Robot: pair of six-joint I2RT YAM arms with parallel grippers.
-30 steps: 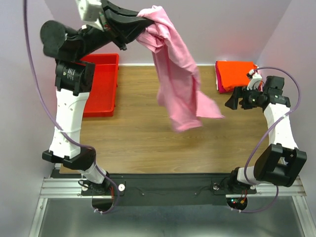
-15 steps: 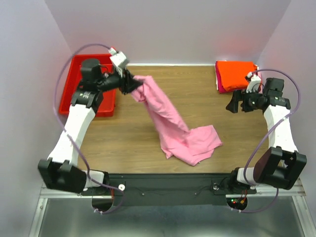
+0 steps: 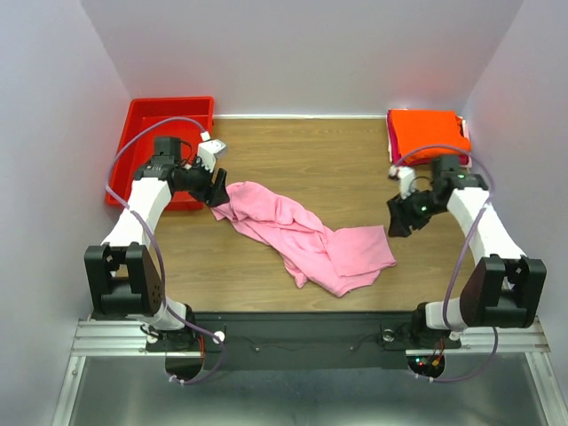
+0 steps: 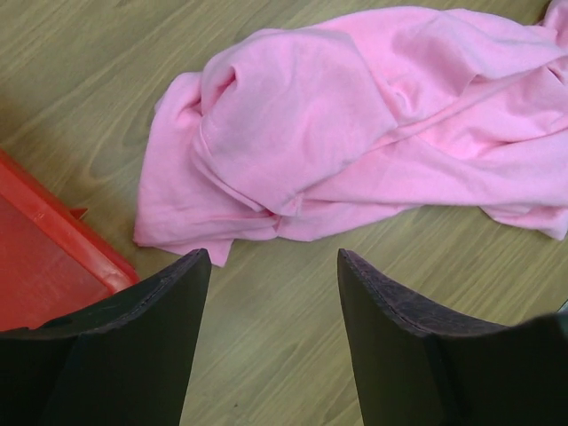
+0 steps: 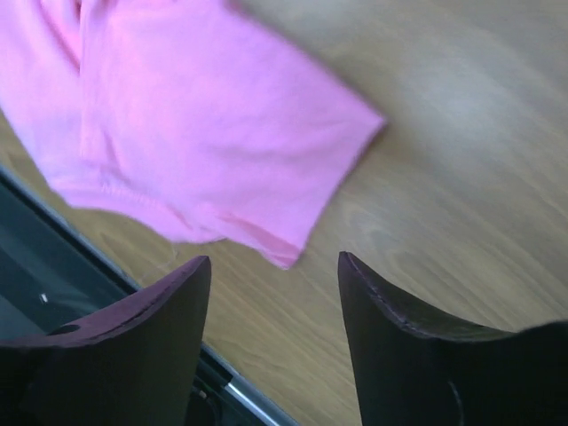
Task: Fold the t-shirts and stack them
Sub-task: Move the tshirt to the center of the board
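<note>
Tray (image 3: 151,120) first: we see it, red plastic, in the far left corner of the bench (image 3: 311,160). Our left gripper (image 3: 216,189) hangs just off the tray's near right corner, fingers spread with bare wood between them, holding nothing; its wrist view shows the crumpled end of the light pink t-shirt (image 3: 306,235) lying just beyond the fingertips. That shirt sprawls rumpled across the middle of the bench, running from beside the left gripper toward the near edge. Our right gripper (image 3: 397,217) hovers just past the shirt's right end, fingers apart and empty. In the far right corner lies the folded orange t-shirt (image 3: 424,131), with a darker pink-red t-shirt (image 3: 398,161) showing under its near left edge.
</note>
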